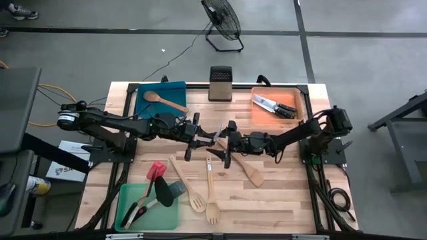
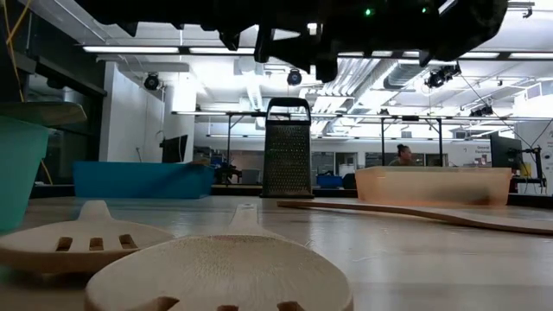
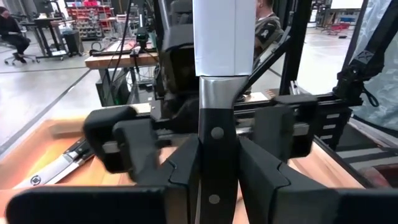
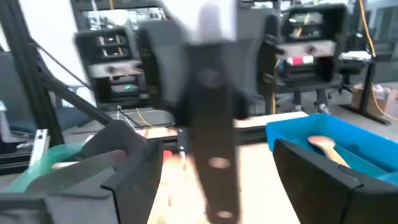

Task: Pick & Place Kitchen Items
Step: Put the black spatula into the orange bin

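The black-handled steel knife (image 3: 214, 124) is blurred in the right wrist view and half hidden between the arms from above, over the table's middle. Around it lie pale wooden spatulas (image 1: 252, 175), an upright metal box grater (image 1: 220, 83) far off, and more knives in the orange tray (image 1: 297, 100). The left gripper (image 1: 197, 137), arm stretched rightward, clamps the handle; the right gripper (image 1: 222, 141) faces it, fingers spread clear of the handle.

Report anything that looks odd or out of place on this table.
Only one oddity: a black-handled knife hangs in mid-air over the table centre, clamped in the left gripper, while the open right gripper straddles its handle. Nothing looks spilled or damaged.
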`<move>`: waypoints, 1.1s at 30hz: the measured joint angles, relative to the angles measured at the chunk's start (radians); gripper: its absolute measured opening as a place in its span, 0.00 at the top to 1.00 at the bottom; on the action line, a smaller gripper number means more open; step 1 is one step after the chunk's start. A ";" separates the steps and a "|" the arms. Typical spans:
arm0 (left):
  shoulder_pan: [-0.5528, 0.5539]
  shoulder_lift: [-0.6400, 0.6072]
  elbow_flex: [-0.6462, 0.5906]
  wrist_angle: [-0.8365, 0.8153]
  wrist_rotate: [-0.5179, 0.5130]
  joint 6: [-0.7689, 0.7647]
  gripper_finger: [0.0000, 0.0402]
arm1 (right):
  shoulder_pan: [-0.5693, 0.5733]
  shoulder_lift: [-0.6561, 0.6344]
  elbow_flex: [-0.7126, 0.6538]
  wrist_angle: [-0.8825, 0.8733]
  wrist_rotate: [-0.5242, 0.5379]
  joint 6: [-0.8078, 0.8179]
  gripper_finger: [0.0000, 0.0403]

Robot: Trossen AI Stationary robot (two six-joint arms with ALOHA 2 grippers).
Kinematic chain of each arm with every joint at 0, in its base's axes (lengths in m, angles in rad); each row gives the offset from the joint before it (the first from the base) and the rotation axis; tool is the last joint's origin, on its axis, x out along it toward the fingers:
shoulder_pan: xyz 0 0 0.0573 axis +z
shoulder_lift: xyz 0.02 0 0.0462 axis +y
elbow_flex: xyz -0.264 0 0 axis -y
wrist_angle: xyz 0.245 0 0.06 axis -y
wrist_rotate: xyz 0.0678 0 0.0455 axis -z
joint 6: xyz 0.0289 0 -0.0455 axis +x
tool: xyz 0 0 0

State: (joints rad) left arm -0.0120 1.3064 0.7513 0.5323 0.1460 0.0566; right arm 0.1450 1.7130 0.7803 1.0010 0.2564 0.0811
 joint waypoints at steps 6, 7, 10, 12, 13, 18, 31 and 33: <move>0.000 0.000 0.000 -0.001 0.000 0.000 0.81 | -0.011 0.001 0.000 -0.003 -0.005 0.019 0.39; 0.000 0.000 0.000 -0.001 0.000 0.000 0.81 | -0.011 0.001 0.000 -0.005 -0.005 0.019 0.42; 0.000 0.000 0.000 -0.001 -0.002 -0.001 0.81 | -0.010 0.001 0.000 -0.004 -0.006 0.019 0.53; 0.000 0.001 0.000 -0.002 -0.005 -0.007 0.81 | -0.010 0.001 0.000 -0.004 -0.010 0.019 0.61; 0.000 0.001 0.000 -0.002 -0.007 -0.008 0.81 | -0.010 0.001 0.000 -0.004 -0.012 0.019 0.66; 0.000 0.001 0.000 -0.005 -0.016 -0.041 0.81 | -0.011 0.001 0.000 -0.007 -0.046 -0.008 0.79; 0.000 0.001 0.001 -0.011 -0.029 -0.022 0.70 | -0.008 0.001 -0.001 -0.046 -0.023 0.031 0.79; 0.000 0.001 0.001 -0.012 -0.031 -0.009 0.70 | -0.009 0.000 -0.001 -0.057 -0.021 0.032 0.79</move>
State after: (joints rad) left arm -0.0120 1.3071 0.7525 0.5205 0.1154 0.0473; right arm 0.1356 1.7134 0.7795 0.9438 0.2358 0.1131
